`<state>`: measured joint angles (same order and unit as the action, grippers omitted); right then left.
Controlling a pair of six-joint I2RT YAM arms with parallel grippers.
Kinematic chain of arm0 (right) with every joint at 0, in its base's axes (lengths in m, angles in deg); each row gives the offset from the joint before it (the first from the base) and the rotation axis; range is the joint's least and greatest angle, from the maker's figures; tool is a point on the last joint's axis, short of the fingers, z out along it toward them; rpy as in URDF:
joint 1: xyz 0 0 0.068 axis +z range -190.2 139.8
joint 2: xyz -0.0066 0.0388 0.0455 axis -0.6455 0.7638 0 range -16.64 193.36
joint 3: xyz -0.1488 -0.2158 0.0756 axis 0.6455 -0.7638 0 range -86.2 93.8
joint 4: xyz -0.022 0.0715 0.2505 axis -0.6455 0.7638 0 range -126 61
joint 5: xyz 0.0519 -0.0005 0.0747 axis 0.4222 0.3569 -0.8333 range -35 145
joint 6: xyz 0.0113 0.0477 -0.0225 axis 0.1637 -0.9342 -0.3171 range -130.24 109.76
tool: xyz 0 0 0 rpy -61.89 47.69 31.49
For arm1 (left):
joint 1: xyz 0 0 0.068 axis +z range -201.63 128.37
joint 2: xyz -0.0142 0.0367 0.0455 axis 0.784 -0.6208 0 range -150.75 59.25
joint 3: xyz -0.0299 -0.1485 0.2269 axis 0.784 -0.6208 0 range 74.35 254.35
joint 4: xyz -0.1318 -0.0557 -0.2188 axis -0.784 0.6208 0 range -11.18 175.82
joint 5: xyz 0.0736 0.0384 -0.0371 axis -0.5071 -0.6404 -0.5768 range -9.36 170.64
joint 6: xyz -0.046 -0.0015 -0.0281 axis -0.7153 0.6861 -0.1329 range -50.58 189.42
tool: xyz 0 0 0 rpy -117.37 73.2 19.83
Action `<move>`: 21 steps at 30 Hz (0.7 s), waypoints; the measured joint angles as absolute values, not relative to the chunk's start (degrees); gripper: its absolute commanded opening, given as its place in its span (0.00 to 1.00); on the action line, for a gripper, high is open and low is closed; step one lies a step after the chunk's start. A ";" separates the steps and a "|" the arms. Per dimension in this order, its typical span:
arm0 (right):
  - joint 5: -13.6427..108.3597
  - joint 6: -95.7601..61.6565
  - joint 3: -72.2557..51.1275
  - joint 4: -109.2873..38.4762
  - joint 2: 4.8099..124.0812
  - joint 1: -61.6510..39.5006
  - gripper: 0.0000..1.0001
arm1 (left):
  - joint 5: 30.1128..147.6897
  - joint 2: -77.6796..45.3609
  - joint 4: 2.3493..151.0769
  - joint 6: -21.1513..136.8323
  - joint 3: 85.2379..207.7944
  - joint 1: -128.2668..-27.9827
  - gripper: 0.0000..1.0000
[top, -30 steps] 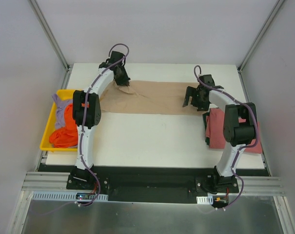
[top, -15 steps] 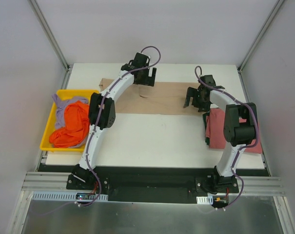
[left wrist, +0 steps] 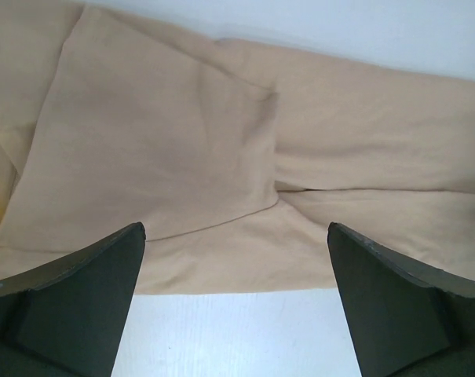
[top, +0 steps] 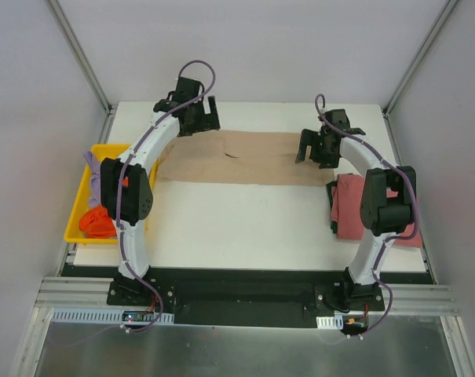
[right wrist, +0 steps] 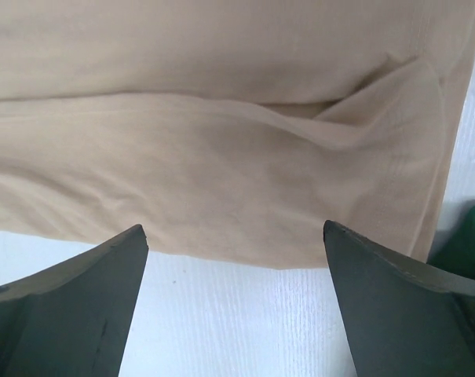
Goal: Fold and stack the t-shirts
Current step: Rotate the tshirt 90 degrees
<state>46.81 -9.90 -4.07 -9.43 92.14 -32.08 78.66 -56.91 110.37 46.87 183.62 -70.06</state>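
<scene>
**Tan pair of trousers (top: pixel 245 157) spread flat on far bench (top: pixel 245 224)**

Left of it: yellow bin (top: pixel 74 212) with lavender t-shirt (top: pixel 96 177) and orange t-shirt (top: pixel 94 224). Left hand (left wrist: pixel 233 236) over its left end, fingers wide, empty. Right hand (right wrist: pixel 235 232) over its right end, wide, empty. Dusty red t-shirt (top: pixel 351 208) by right near corner.

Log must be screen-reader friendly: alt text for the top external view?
A tan pair of trousers, folded into a long strip, lies across the far side of the table, left gripper and right gripper open over its ends. Red shirt at right, yellow bin at left.
</scene>
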 measured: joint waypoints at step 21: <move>46.62 -3.95 24.74 -3.12 111.70 -38.84 0.96 | 86.49 -73.48 112.31 37.61 186.00 -59.88 0.99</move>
